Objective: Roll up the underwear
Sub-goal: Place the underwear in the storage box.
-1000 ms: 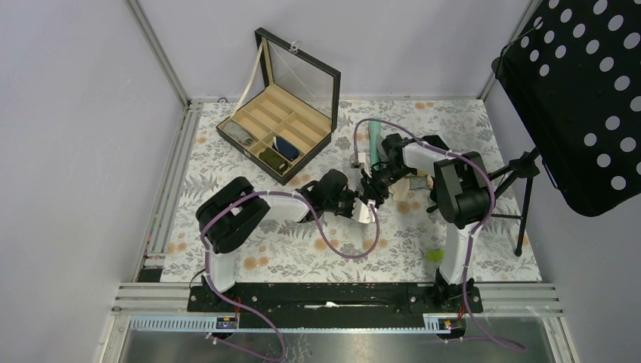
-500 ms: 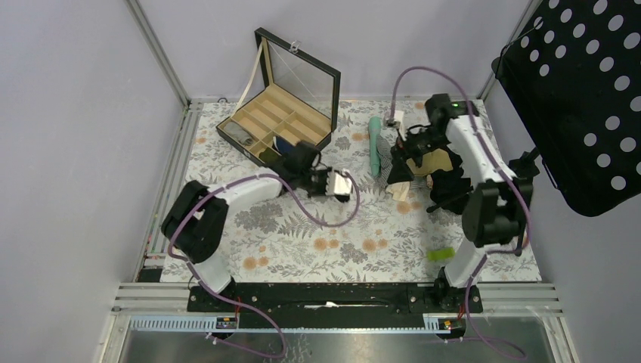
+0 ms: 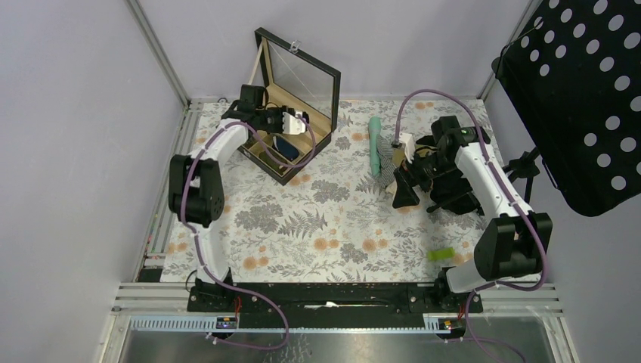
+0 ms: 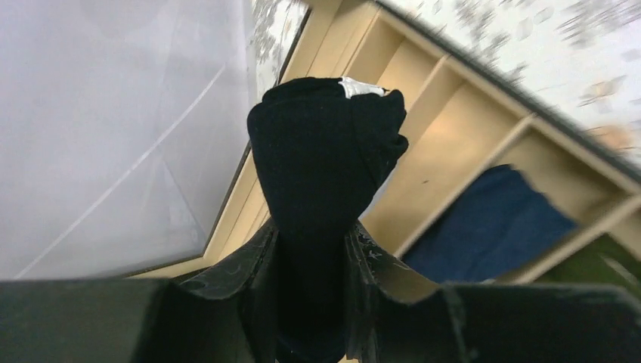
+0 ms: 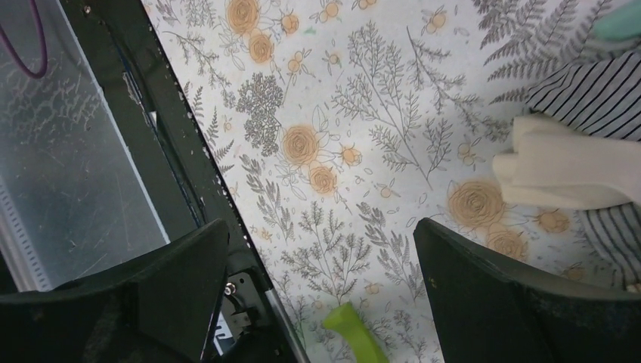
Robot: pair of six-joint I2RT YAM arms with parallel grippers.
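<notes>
The underwear (image 4: 325, 151) is a dark, nearly black roll with a white waistband edge at its top. My left gripper (image 4: 314, 242) is shut on its lower end, both fingers pressed against the cloth. In the top view the left gripper (image 3: 291, 121) hangs over the wooden compartment box (image 3: 249, 153) at the back left. Light wooden compartments lie right behind the roll. My right gripper (image 5: 319, 227) is open wide and holds nothing. It hovers over the flowered tablecloth (image 3: 317, 219) beside a pile of clothes; the right gripper (image 3: 404, 189) is far from the box.
A blue garment (image 4: 491, 227) fills one compartment, and the box's glass lid (image 3: 302, 68) stands open. A teal cloth (image 3: 375, 144), a striped garment (image 5: 589, 91), a cream one (image 5: 559, 162) and a black one (image 3: 453, 193) lie at right. A green piece (image 5: 351, 333) lies near the front rail.
My left arm carried the underwear from the middle of the table back to the box. My right gripper let go, opened wide and rose beside the clothes pile at right.
</notes>
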